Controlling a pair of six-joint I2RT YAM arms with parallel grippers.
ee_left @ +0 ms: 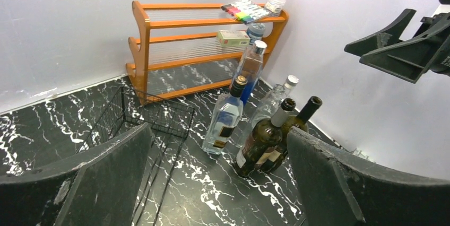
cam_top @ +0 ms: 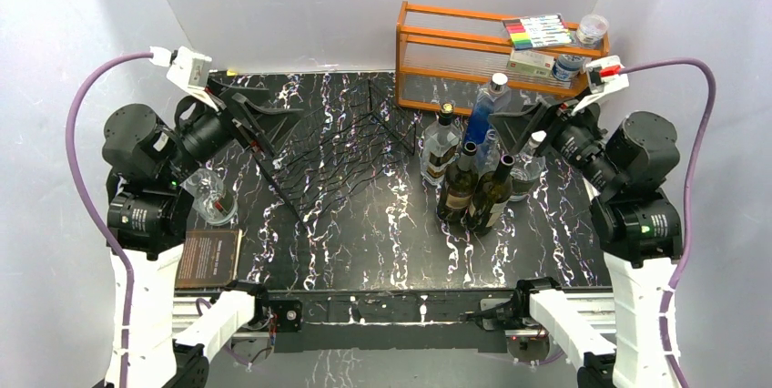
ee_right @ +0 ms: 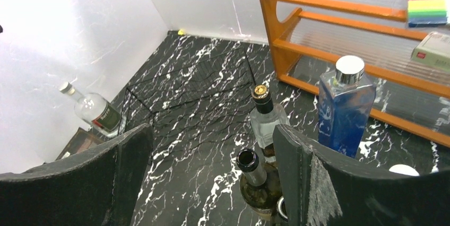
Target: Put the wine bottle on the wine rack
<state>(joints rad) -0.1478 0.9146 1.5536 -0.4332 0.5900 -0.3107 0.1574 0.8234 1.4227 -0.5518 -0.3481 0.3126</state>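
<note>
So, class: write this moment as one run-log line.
left hand: open, empty | right hand: open, empty | wine rack: no bottles | wine bottles: upright, right of rack

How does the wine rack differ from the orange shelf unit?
The wine rack is thin black wire; the orange shelf is wood. The rack sits low mid-table; the shelf stands taller against the back wall. The rack holds no bottle; the shelf carries markers and a box. Both stand on the marbled table.
</note>
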